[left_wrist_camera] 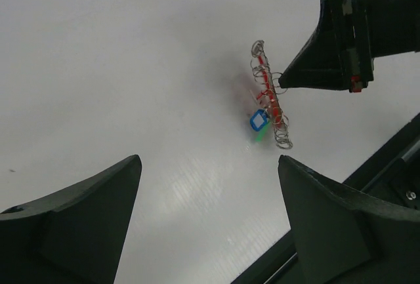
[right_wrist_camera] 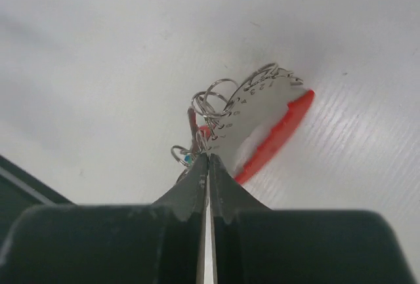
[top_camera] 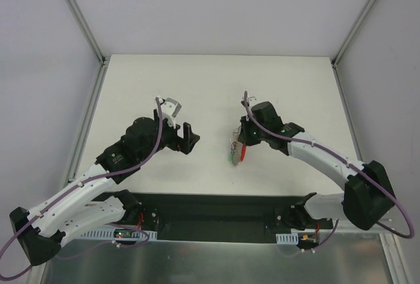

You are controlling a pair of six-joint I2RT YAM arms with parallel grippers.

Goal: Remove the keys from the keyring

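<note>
Keyring [right_wrist_camera: 282, 130] sits pinched at the tips of the right gripper [right_wrist_camera: 208, 157].

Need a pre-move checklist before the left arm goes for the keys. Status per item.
1. Right gripper shut on the keyring: ok.
2. Left gripper open: ok.
3. Left gripper apart from the keyring, bare table between: ok.
4. Blue-headed key in the left wrist view: ok.
5. Keyring lifted off the table: ok.
6. Any key already off the keyring: cannot tell.
</note>
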